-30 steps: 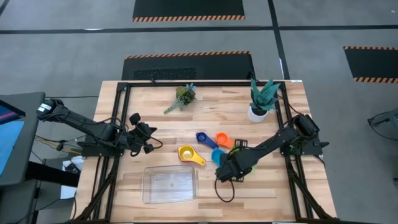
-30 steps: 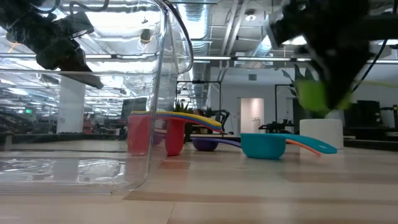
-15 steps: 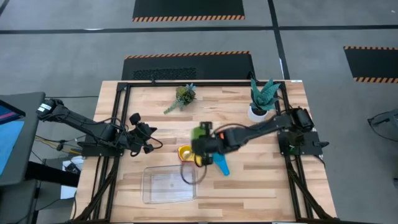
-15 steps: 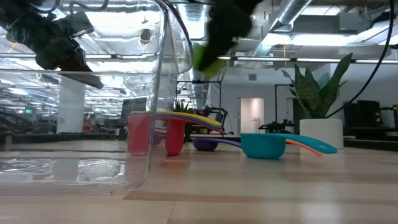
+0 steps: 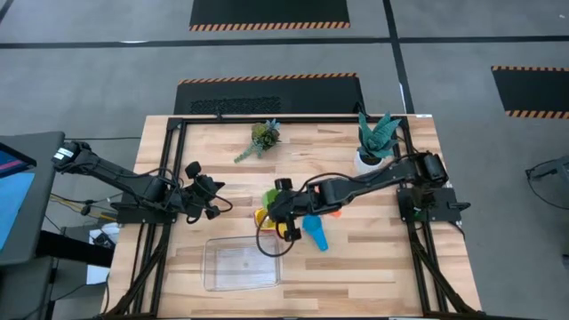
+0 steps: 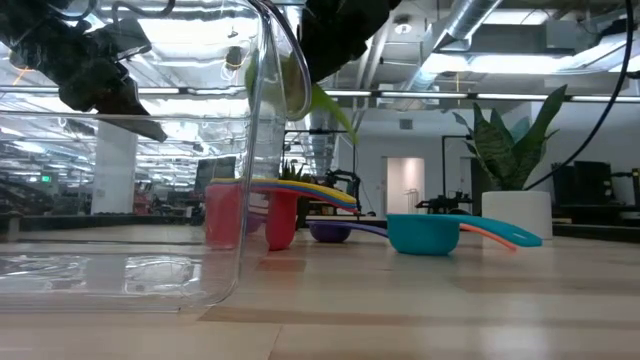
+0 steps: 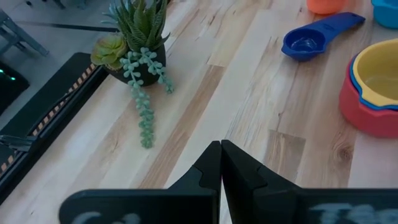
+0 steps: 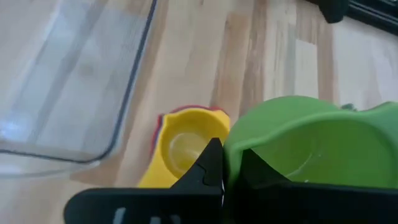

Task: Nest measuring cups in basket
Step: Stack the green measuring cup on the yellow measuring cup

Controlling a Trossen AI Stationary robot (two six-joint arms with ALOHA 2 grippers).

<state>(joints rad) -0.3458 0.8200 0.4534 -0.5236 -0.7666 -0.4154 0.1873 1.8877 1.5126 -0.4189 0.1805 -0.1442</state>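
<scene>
My right gripper hangs over the middle of the table, shut on a green measuring cup. Below it a yellow cup sits nested in a red cup. The green cup is high above the tabletop. A light blue cup and an orange cup rest on the wood to the right, and a dark blue cup lies further back. The clear basket stands near the front edge. My left gripper waits shut at the table's left. My right gripper pinches the green cup's wall at its rim. One finger is outside the bowl and the other looks to be inside. The fingers come slanting down from the table's right. The cup is lifted clear, over the yellow cup.
A small succulent lies near the far edge, with its trailing stem on the wood. A spiky plant in a white pot stands at the far right. The basket's tall clear wall fills the left of the low view.
My right gripper has carried the green cup up from the near right part of the table, toward the left and the far edge, past the light blue cup. It now hangs over the yellow and red cups. Over the last half second it shifted only slightly left.
</scene>
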